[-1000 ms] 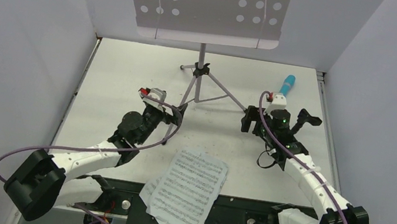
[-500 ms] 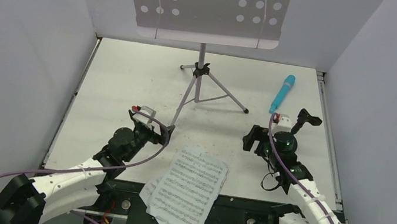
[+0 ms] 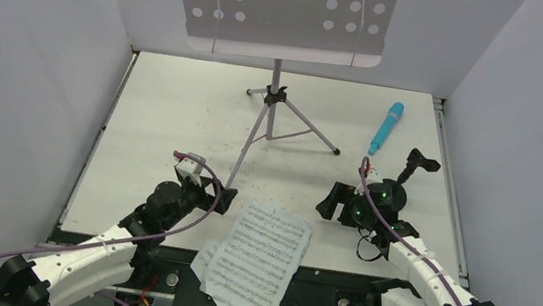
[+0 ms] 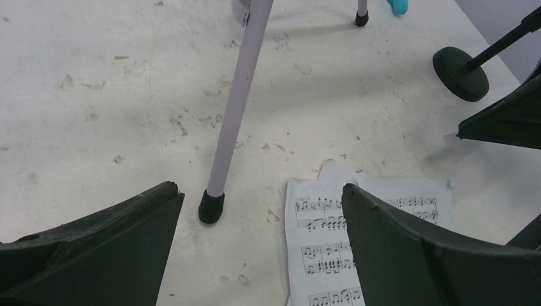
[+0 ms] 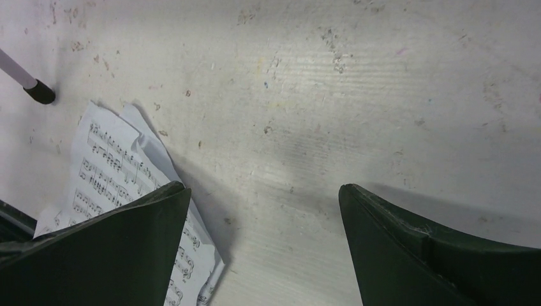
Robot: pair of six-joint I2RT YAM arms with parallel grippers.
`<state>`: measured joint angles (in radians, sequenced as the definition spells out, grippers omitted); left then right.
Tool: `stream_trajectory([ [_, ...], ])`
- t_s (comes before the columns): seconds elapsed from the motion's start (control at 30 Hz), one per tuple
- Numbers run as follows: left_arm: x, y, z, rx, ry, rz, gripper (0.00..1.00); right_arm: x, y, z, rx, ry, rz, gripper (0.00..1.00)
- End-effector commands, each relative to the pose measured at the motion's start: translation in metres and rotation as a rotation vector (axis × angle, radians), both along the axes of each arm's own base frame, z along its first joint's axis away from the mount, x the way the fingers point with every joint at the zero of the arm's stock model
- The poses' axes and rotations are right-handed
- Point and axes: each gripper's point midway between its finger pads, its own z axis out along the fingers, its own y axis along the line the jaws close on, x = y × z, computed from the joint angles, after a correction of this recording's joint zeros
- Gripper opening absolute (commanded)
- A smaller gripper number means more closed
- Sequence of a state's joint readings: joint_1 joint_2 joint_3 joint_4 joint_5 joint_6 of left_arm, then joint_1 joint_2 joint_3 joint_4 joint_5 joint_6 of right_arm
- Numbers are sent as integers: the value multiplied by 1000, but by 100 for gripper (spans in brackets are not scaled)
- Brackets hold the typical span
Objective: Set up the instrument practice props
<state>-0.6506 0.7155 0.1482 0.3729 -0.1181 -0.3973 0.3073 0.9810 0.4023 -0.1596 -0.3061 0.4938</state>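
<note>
Above the table, top camera: lilac music stand upright at far middle, its desk bare. Sheet-music pages lie fanned at the near edge, partly over the dark front strip. Toy microphone lies flat at far right. Mic stand is upright just nearer than it, base partly hidden by my right arm.
Pincers from above: left gripper just left of the pages, right gripper just right of them; finger spread is hard to read here.
Left wrist camera: left gripper spread wide, nothing between. Stand foot sits ahead and a top corner of the pages beside my right finger. The mic stand's round base shows here, and partly from above.
Right wrist camera: right gripper spread, empty. The pages' edge runs under 1 finger, and at least 2 leaves show, offset.
Handling, pages: likely thin, limp and light, with loose leaves sliding on each other. Flat paper gives little to pinch, so I judge the edge overhanging the front strip the best hold.
Handling, microphone: probably light, stiff and prone to roll; grip across mid-body.
</note>
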Motion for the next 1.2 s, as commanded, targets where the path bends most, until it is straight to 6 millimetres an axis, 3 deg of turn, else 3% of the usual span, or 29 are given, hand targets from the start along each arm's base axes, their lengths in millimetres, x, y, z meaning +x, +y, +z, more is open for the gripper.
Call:
stream_trajectory([
  [0.0, -7, -6, -9, -87, 132, 10, 96, -4, 16, 2, 78, 2, 61, 90],
  [0.17, -16, -12, -26, -171, 292, 26, 96, -19, 27, -10, 133, 76, 117, 91],
  [0.33, -22, -26, -25, -212, 372, -54, 96, -38, 42, -15, 219, 120, 174, 98],
  [0.43, -24, -35, -24, -221, 411, -113, 96, -44, 50, -13, 245, 118, 207, 97],
  [0.67, -22, -47, -27, -253, 544, -198, 96, -55, 65, -13, 245, 117, 252, 81],
  [0.87, -18, -49, -35, -319, 647, -208, 97, -51, 71, -14, 259, 90, 263, 64],
  [1.0, -17, -50, -34, -344, 658, -223, 97, -46, 73, -14, 259, 69, 264, 55],
  [1.17, -15, -49, -20, -367, 592, -238, 97, -42, 75, -18, 256, 68, 265, 33],
])
